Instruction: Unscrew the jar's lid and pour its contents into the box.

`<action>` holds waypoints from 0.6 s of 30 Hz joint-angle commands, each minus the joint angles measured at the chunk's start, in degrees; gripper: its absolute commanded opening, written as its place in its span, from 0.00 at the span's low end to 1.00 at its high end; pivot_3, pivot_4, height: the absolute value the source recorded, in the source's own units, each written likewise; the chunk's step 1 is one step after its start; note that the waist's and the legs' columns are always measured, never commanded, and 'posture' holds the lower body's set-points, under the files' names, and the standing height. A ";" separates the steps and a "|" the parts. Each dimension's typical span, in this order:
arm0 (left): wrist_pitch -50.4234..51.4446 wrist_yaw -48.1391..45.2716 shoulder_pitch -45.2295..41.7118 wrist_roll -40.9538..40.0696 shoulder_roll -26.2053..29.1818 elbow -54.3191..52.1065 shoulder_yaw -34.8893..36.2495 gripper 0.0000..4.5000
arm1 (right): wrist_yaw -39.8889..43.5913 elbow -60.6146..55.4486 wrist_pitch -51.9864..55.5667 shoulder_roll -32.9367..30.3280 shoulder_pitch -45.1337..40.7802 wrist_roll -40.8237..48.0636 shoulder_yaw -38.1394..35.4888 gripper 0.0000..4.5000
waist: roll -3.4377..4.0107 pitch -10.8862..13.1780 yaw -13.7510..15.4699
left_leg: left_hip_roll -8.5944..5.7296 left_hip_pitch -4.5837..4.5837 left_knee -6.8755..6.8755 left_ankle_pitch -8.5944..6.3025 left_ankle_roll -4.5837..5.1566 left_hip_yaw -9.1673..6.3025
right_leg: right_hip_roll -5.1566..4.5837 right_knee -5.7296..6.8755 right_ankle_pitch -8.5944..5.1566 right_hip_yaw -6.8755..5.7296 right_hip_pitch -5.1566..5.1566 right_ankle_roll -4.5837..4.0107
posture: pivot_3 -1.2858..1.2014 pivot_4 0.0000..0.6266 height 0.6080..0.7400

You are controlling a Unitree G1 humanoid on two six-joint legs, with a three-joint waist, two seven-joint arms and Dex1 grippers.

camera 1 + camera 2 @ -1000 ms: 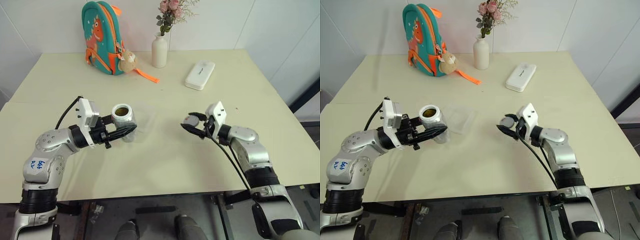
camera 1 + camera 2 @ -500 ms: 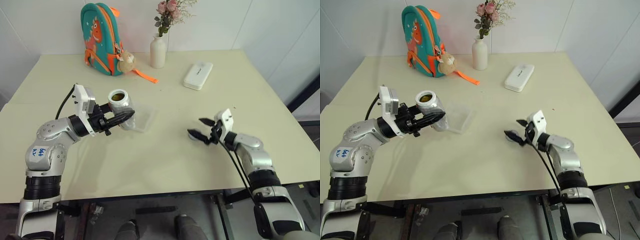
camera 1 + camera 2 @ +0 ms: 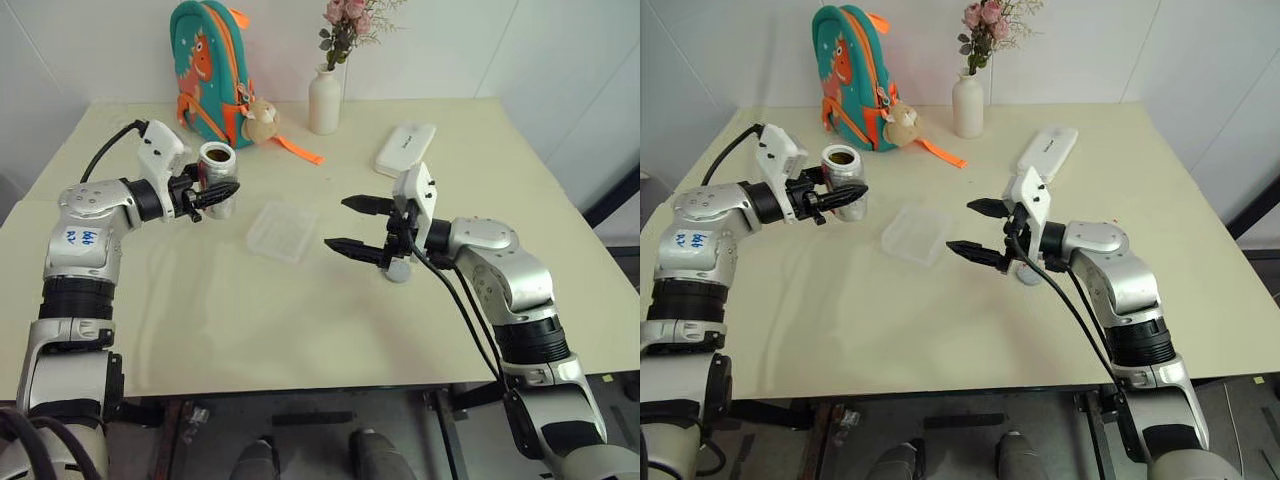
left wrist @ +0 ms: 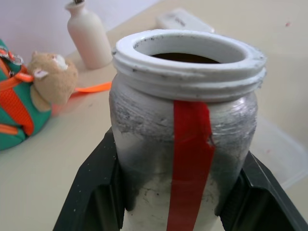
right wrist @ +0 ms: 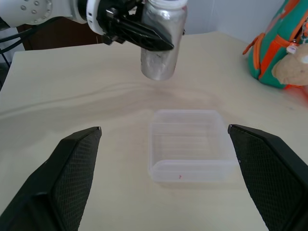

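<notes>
The jar (image 3: 216, 172) hangs upright above the table with no cap on, a red strip down its side, and my left gripper (image 3: 224, 190) is shut on its body. Dark brownish contents (image 4: 190, 57) show inside the mouth. The clear square box (image 3: 282, 230) rests on the table to the jar's right, and it looks empty in the right wrist view (image 5: 190, 144). My right gripper (image 3: 355, 226) hovers open just right of the box, holding nothing. The grey lid (image 3: 398, 272) lies on the table below that wrist.
A teal backpack (image 3: 210, 70) with a small plush toy stands at the back. Beside it is a white vase (image 3: 323, 100) of flowers, and a white oblong case (image 3: 405, 150) lies at the back right. The table's front edge runs close to me.
My right gripper opened, left the lid on the table, then rose and swung left toward the box. The left gripper carried the jar farther away. The head view also shifted.
</notes>
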 commanded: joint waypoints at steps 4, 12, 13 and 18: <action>-8.29 5.25 -3.70 7.38 -2.11 5.14 -2.47 0.43 | -2.67 -4.60 0.49 -0.79 4.87 -0.04 -0.81 0.99 | -0.01 0.00 0.58 | -0.01 -0.48 0.47 -0.02 0.02 -0.01 | -0.01 0.19 0.01 -0.01 -0.34 0.02 | 0.52 0.24 1.00; -25.08 22.28 -3.45 26.83 -2.98 6.90 -12.11 0.43 | -6.35 -5.02 0.22 0.59 7.69 0.19 -1.51 0.99 | -0.01 0.01 0.95 | -0.01 -0.45 0.65 -0.01 0.05 0.00 | -0.01 0.43 0.04 0.01 -0.34 0.05 | 0.52 0.24 1.00; -28.45 26.97 -3.66 31.28 -2.37 6.99 -14.08 0.43 | -6.68 -4.87 0.18 0.86 7.76 0.27 -1.53 0.99 | -0.01 0.01 1.00 | -0.02 -0.44 0.66 -0.01 0.05 -0.01 | 0.00 0.44 0.05 0.02 -0.33 0.07 | 0.52 0.24 1.00; -31.81 55.53 -8.67 58.55 0.69 8.13 -27.21 0.43 | -7.81 -3.97 -0.19 2.10 7.88 0.24 -1.40 0.99 | -0.06 0.03 1.38 | -0.03 -0.46 0.66 0.00 0.05 -0.01 | -0.01 0.41 0.07 0.03 -0.34 0.11 | 0.52 0.24 1.00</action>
